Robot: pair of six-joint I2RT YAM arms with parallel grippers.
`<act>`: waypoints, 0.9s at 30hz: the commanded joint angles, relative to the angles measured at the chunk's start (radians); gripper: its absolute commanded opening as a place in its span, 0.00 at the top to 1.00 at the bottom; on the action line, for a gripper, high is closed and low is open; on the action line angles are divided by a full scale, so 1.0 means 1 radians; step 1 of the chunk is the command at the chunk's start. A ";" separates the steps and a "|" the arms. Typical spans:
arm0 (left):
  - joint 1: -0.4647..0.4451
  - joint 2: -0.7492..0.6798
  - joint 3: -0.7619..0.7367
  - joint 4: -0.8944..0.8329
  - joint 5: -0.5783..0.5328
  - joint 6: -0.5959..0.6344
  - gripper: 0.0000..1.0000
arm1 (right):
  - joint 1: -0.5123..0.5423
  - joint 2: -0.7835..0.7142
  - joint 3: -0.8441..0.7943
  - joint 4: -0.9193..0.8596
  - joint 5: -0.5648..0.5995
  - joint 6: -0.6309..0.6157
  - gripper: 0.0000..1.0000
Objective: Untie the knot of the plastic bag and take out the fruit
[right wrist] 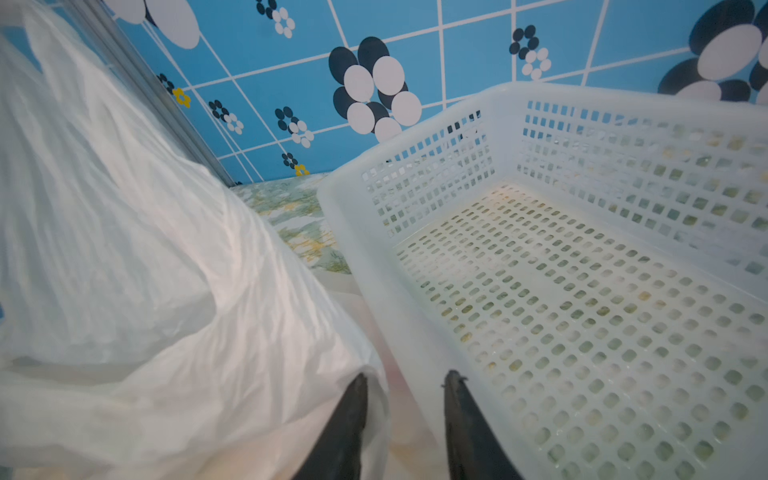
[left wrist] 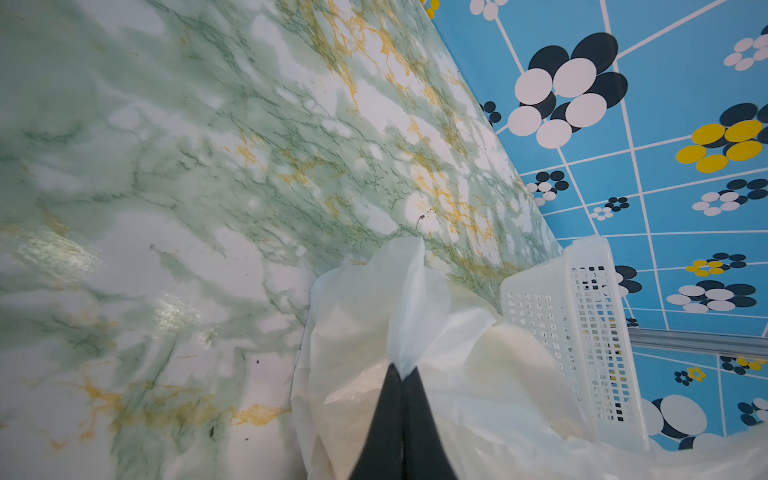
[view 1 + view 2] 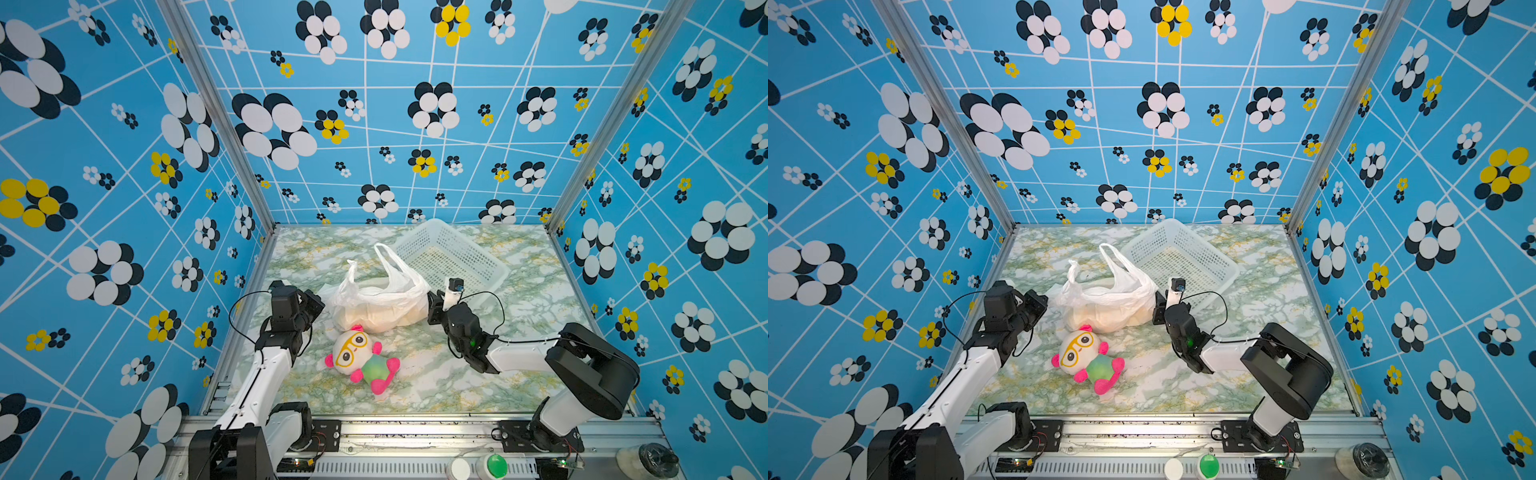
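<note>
The thin white plastic bag sits mid-table in both top views, its two loop handles standing up apart from each other. No knot shows. The fruit is hidden inside; only pale rounded shapes press against the film. My left gripper is at the bag's left side, and the left wrist view shows it shut on a pinch of the bag's plastic. My right gripper is at the bag's right side, between bag and basket. It stands open, with the bag's film draped against one finger.
A white perforated basket lies tilted behind and right of the bag, close to the right gripper. A white, green and pink plush doll lies in front of the bag. Patterned walls close in the table on three sides.
</note>
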 commanded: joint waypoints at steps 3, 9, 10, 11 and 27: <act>0.002 -0.092 -0.011 -0.029 0.002 0.052 0.59 | -0.005 -0.100 -0.053 0.053 -0.090 -0.109 0.25; -0.008 -0.188 -0.010 -0.076 -0.002 0.095 0.18 | -0.005 -0.252 0.022 -0.169 -0.171 -0.234 0.01; -0.008 -0.210 -0.013 -0.082 -0.004 0.104 0.15 | -0.005 -0.274 0.042 -0.220 -0.189 -0.247 0.01; -0.009 -0.235 -0.018 -0.086 -0.007 0.114 0.13 | -0.005 -0.290 0.068 -0.267 -0.206 -0.257 0.01; -0.037 -0.697 -0.127 -0.085 0.083 0.278 0.01 | -0.006 -0.065 0.606 -0.910 -0.384 -0.324 0.01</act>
